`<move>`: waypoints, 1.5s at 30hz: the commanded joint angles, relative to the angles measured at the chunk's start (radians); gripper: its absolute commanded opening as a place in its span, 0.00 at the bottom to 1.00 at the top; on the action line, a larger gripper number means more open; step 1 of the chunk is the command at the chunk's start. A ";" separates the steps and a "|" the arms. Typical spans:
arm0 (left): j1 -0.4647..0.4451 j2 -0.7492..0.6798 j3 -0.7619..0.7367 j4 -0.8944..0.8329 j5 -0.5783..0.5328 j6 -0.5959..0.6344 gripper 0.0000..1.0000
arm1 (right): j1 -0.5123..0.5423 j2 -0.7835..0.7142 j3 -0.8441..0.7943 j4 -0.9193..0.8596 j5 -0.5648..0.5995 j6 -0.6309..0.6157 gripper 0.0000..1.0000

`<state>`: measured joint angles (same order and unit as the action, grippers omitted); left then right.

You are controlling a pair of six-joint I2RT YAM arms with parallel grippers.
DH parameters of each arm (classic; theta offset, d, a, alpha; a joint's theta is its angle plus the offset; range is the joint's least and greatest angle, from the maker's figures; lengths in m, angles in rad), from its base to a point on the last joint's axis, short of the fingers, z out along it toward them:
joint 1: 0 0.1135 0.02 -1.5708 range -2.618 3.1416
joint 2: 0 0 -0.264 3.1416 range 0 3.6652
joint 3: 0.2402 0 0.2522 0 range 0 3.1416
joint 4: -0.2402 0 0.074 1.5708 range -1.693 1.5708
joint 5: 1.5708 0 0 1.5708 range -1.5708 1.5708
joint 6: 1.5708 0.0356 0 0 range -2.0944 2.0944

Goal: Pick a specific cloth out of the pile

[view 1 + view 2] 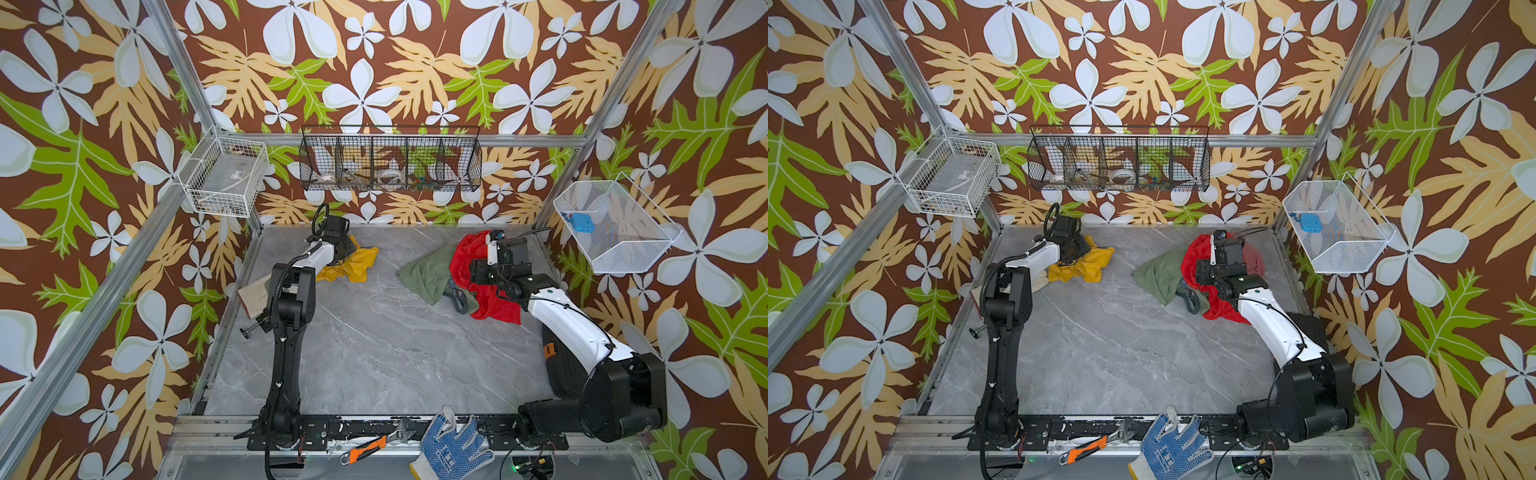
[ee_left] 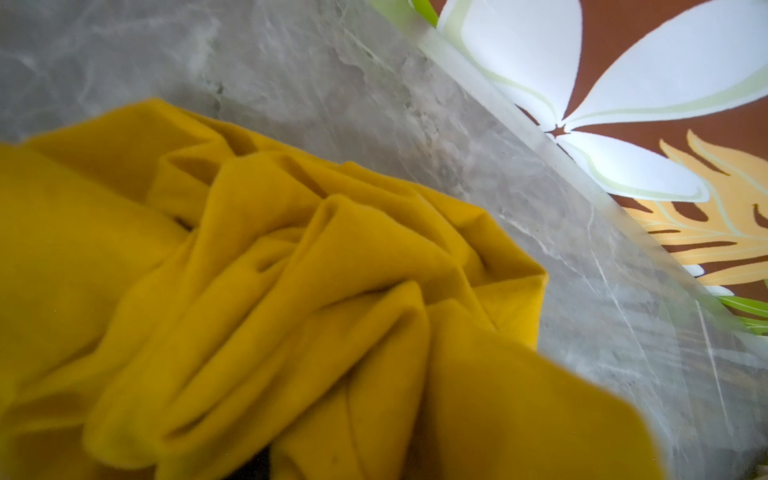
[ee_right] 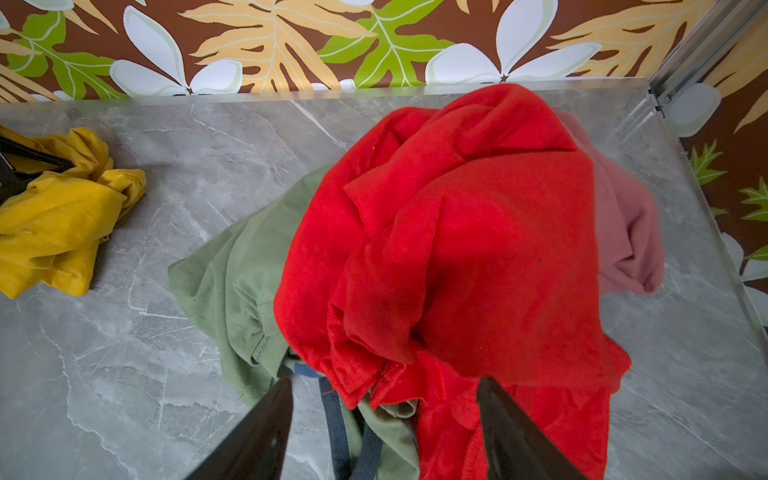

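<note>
One yellow cloth point(image 1: 353, 264) lies crumpled on the grey table point(image 1: 374, 353). It is well apart from the pile point(image 1: 436, 274), off to the pile's left in both top views. The pile has three cloths: one red cloth point(image 3: 457, 232) on top, one green cloth point(image 3: 232, 282) under it and one pink cloth point(image 3: 627, 232). It also has one dark blue strap point(image 3: 332, 428). There are two tools. The left tool point(image 1: 345, 250) is right at the yellow cloth, but I cannot tell if it is spread or pinching. The right tool point(image 3: 382, 386) hangs over the pile, spread wide, holding nothing.
</note>
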<state>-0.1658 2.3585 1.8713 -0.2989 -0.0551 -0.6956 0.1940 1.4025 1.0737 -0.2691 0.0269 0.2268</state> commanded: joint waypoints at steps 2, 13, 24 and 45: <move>0.003 -0.058 -0.046 -0.005 -0.025 0.010 0.64 | -0.001 0.010 0.009 0.008 0.006 -0.015 0.71; 0.001 -0.220 -0.166 0.029 -0.066 -0.012 0.75 | -0.001 -0.002 -0.009 0.038 -0.005 -0.051 0.72; -0.038 -0.459 -0.385 0.075 -0.168 -0.025 0.89 | -0.002 -0.060 -0.081 0.104 0.008 -0.125 0.76; -0.260 -1.060 -1.024 0.227 -0.488 -0.018 1.00 | -0.037 -0.415 -0.645 0.661 0.145 -0.205 1.00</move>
<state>-0.4126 1.3476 0.8886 -0.0906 -0.4683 -0.7086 0.1574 1.0042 0.4652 0.2653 0.1223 0.0402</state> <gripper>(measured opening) 0.999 0.995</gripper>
